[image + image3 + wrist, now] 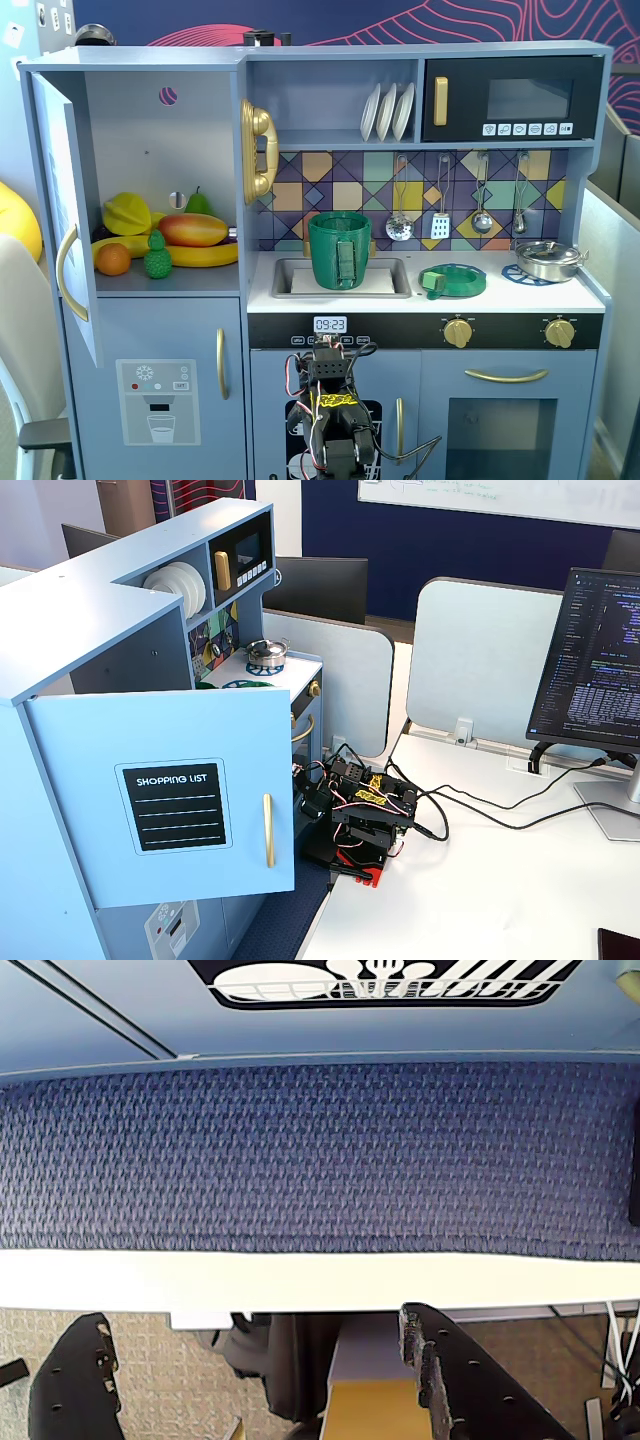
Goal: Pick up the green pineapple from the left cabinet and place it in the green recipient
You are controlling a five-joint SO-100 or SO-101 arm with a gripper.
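The green pineapple (157,256) stands upright at the front of the shelf in the left cabinet (160,120), whose door (65,220) swings wide open. The green recipient (339,250) stands in the sink, handle toward the camera. My arm (335,410) is folded low in front of the kitchen, far below both, and sits on the white table (480,880). In the wrist view my gripper (255,1318) is open with nothing between its black fingers (450,1380). That view shows neither pineapple nor recipient. The open door (160,790) hides them in a fixed view.
A banana (200,256), an orange (113,259), a mango (192,230) and other fruit crowd round the pineapple. A flat green lid (452,280) and a silver pot (548,259) sit on the counter. Cables (480,810) and a monitor (600,650) are on the table.
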